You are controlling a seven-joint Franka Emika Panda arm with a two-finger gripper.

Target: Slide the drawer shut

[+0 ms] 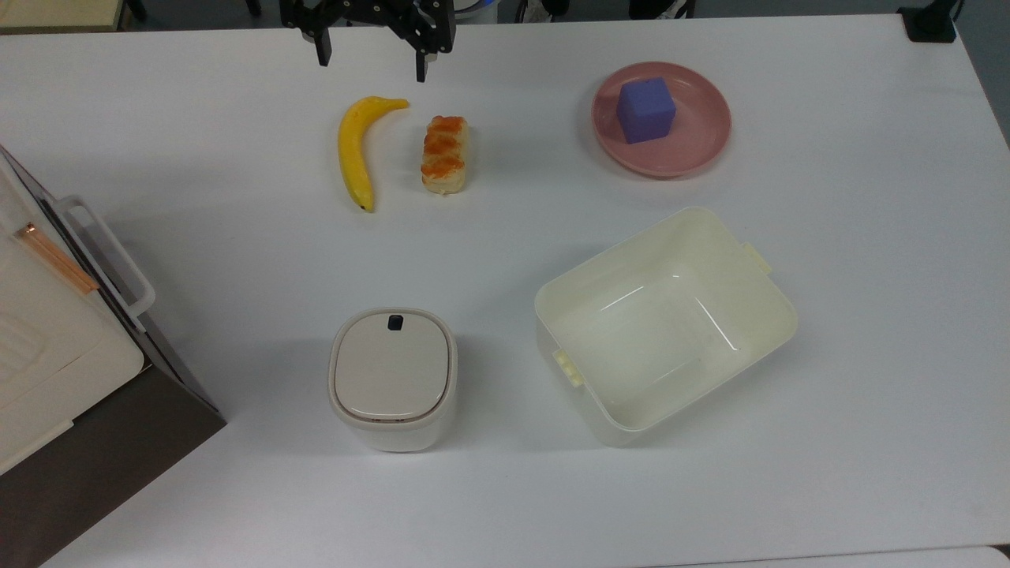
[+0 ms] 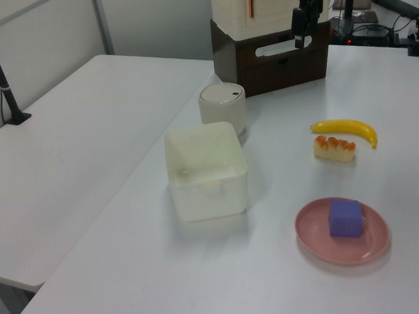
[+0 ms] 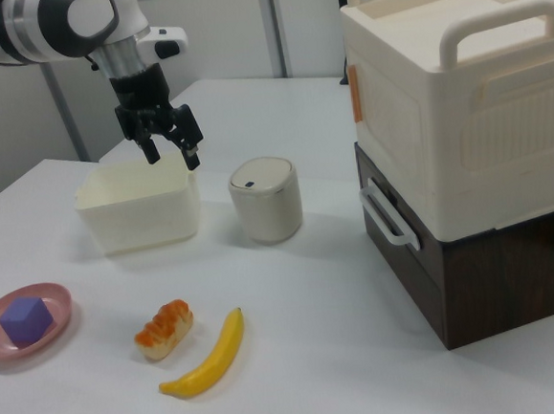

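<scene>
On the white tabletop [image 1: 197, 505], a lidded bin [image 1: 392, 377] and a cream tub [image 1: 664, 322] are seen nearest the top view's lower edge, the bin at the tub's left. At the top view's left edge the drawer [image 1: 118, 272] is set in a dark brown cabinet [image 3: 498, 276] beneath a cream case [image 3: 464, 87]; its front panel is seen flush with the cabinet face in the right view, with the white loop handle [image 3: 385, 218] standing out from it. Farther back, a banana [image 1: 357, 148] and a pastry [image 1: 444, 154] are laid side by side, with a purple cube [image 1: 646, 110] on a pink plate [image 1: 694, 150] to the top view's right. Beyond them, the hand [image 1: 369, 69] is held above the tabletop, its fingers spread and nothing between them, well apart from the drawer.
</scene>
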